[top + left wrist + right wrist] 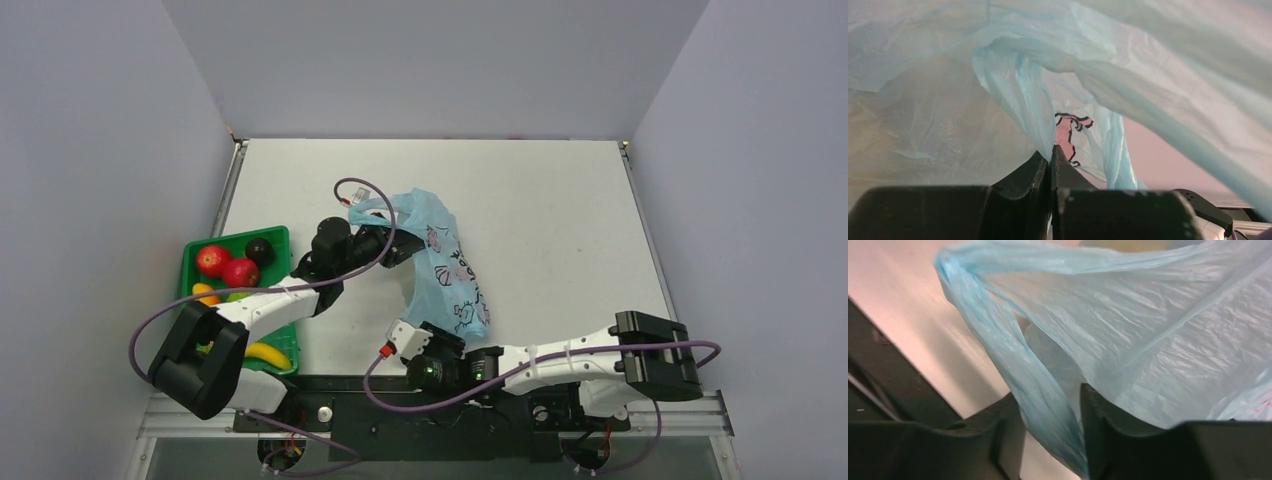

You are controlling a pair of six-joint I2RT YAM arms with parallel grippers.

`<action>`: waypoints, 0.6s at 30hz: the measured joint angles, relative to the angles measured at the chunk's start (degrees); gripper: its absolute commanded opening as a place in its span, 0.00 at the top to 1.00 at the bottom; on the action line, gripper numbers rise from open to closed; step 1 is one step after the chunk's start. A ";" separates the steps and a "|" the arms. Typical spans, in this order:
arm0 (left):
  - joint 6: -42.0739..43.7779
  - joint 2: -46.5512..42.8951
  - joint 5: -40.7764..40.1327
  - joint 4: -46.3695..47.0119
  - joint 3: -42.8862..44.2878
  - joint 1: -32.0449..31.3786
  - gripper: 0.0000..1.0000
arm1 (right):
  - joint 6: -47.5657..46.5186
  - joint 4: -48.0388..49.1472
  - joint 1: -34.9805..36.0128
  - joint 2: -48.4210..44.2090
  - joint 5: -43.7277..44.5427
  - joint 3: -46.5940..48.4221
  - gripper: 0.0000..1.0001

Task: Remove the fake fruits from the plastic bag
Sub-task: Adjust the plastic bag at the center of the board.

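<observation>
Beside the green tray (235,237), my left gripper (392,246) is pinching the far end of the plastic bag (445,265), jaws together on film. My right gripper (1050,407) is opening around its near fold, likely readying it for emptying. Fake fruits are showing.

Lab test booth; bare grey walls (430,60) around a white table (560,200)
</observation>
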 measured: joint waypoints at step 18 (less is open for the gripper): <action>7.10 -10.58 0.13 -8.26 -7.28 1.70 1.00 | 12.48 1.33 -16.15 -29.49 -11.32 4.02 0.21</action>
